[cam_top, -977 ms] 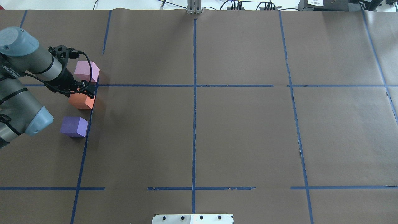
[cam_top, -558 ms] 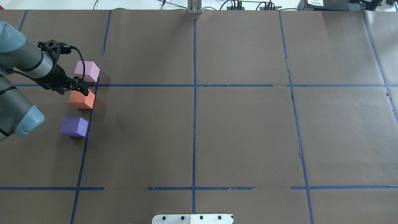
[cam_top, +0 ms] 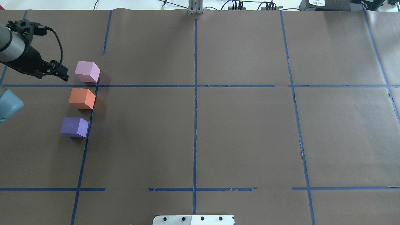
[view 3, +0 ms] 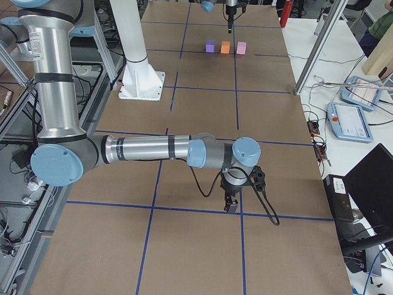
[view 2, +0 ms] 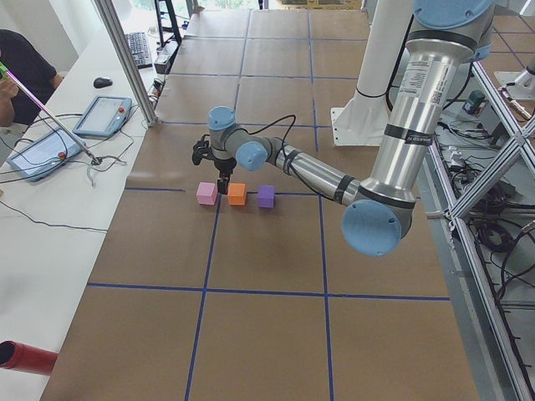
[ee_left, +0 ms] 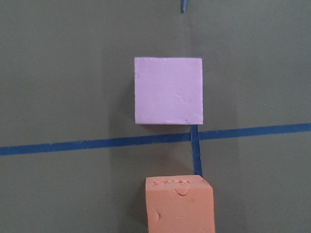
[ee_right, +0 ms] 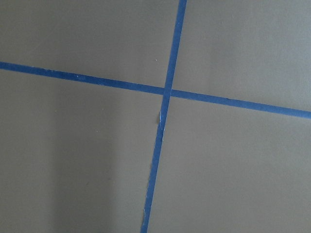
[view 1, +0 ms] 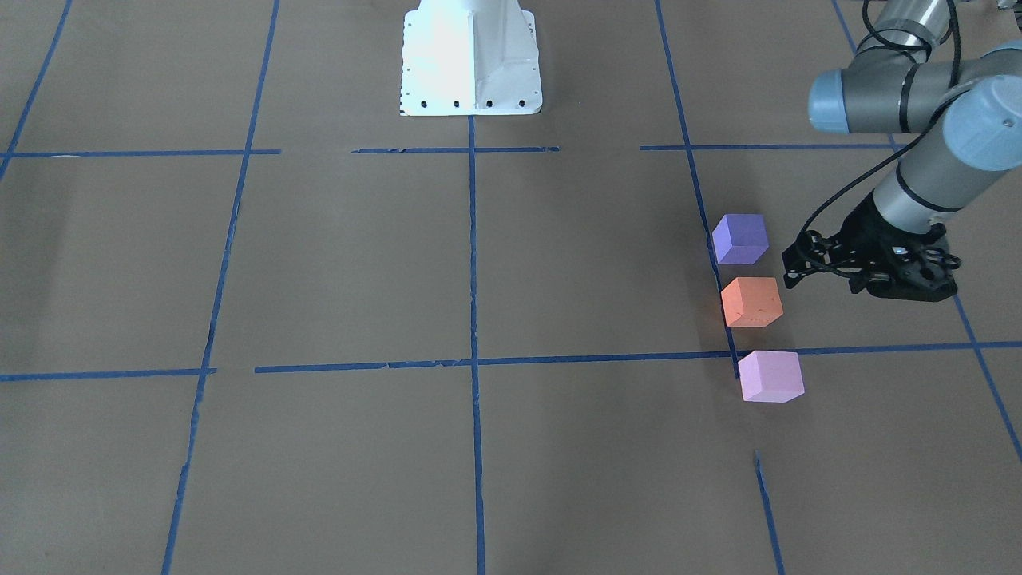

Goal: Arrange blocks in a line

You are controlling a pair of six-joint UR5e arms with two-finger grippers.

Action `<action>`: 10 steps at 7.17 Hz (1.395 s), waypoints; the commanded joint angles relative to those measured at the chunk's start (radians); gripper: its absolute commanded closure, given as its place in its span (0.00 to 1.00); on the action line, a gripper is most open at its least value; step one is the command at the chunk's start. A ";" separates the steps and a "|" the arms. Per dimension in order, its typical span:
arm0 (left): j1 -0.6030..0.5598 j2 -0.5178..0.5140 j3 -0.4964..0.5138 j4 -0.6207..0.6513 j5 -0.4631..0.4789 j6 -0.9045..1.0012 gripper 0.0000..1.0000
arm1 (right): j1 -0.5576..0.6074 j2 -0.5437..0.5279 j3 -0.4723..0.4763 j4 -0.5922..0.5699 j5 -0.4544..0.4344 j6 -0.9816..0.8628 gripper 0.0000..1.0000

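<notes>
Three cubes stand in a row along a blue tape line at the table's left: pale pink block (cam_top: 87, 71), orange block (cam_top: 82, 98), purple block (cam_top: 74, 127). They also show in the front view as purple (view 1: 740, 238), orange (view 1: 751, 302) and pink (view 1: 770, 375). My left gripper (cam_top: 63, 74) (view 1: 793, 263) hangs open and empty, to the left of the pink and orange blocks and clear of them. Its wrist view shows the pink block (ee_left: 168, 90) and the orange block (ee_left: 180, 204) from above. My right gripper (view 3: 232, 206) points down at bare table far from the blocks; I cannot tell whether it is open.
Blue tape lines (cam_top: 195, 86) divide the brown paper table into squares. The robot's white base plate (view 1: 469, 56) sits at the near-robot edge. A metal post (cam_top: 195, 7) stands at the far edge. A side bench holds tablets (view 2: 100, 115).
My left gripper has drawn back to the left and up, away from the row. The three blocks have not moved.
</notes>
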 commanded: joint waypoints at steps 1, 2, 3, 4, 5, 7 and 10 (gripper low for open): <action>-0.159 0.082 -0.003 0.006 -0.001 0.276 0.00 | 0.000 0.000 0.000 0.000 0.000 0.000 0.00; -0.216 0.144 0.002 0.005 -0.003 0.402 0.00 | 0.000 0.000 0.000 0.000 0.000 0.000 0.00; -0.264 0.191 0.011 -0.006 -0.012 0.449 0.00 | 0.000 0.000 0.000 0.000 0.000 0.000 0.00; -0.363 0.207 0.020 0.008 -0.021 0.498 0.00 | 0.000 0.000 0.000 0.000 0.000 0.000 0.00; -0.416 0.277 0.023 0.005 -0.084 0.566 0.00 | 0.000 0.000 0.000 0.000 0.000 0.000 0.00; -0.497 0.308 0.089 0.002 -0.110 0.740 0.00 | 0.000 0.000 0.000 0.000 0.000 0.000 0.00; -0.507 0.301 0.111 0.028 -0.132 0.734 0.00 | 0.000 0.000 0.000 0.000 0.000 0.000 0.00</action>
